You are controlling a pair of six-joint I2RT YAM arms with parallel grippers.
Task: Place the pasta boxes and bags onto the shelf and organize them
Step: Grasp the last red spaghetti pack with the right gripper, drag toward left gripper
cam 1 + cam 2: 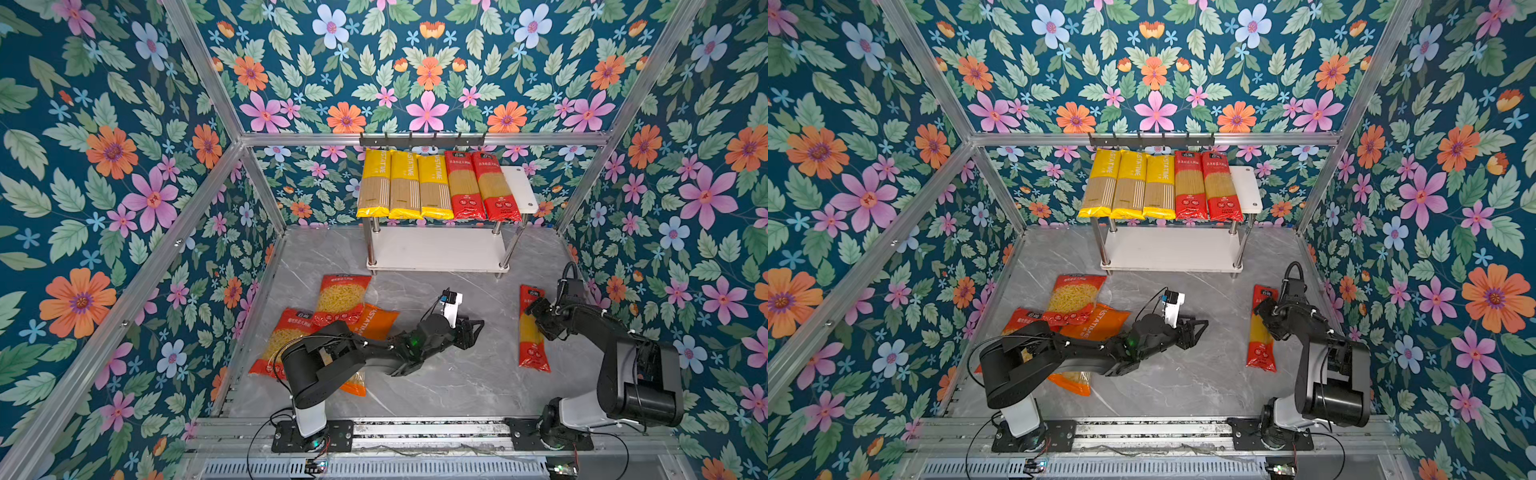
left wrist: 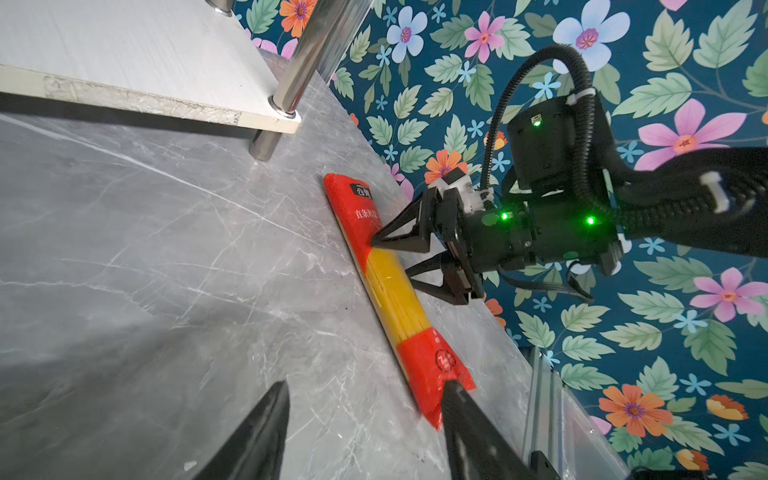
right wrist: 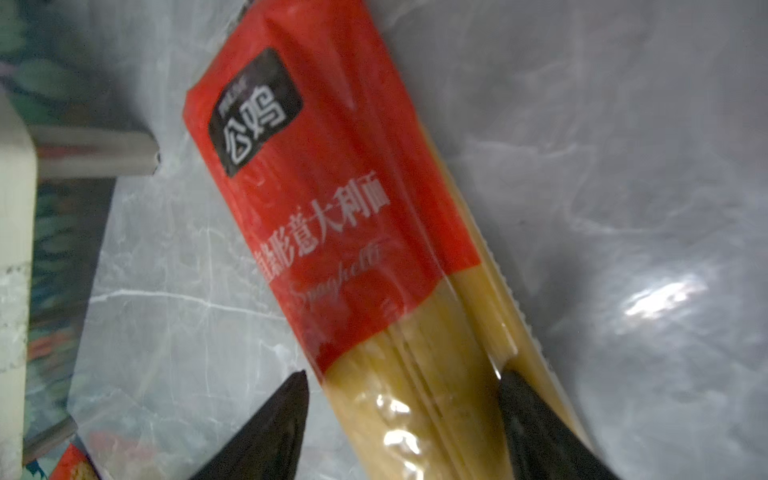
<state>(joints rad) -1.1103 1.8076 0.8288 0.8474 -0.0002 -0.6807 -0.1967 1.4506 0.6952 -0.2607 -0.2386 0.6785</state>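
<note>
Right hand point(image 3: 403, 374) open astride the long red plastic spaghetti pack point(image 3: 332, 187), 3 o'clock on grey marble desk point(image 1: 457, 374); fingertip point(image 3: 523, 399) overlaps its edge, so I risk snapping strands. Left hand point(image 1: 475, 332) open, empty.

Your shelf point(image 1: 519, 187) stands far middle, white boards on chrome legs. Its top board carries three yellow PASTATIME packs point(image 1: 404, 185) at left and two red spaghetti packs point(image 1: 482, 187) beside them, lengthwise near-to-far. The third red spaghetti pack point(image 1: 531, 354) lies flat on the table at right. Near left, two squat red macaroni bags point(image 1: 343, 299) and an orange bag point(image 1: 376, 322) overlap.
</note>
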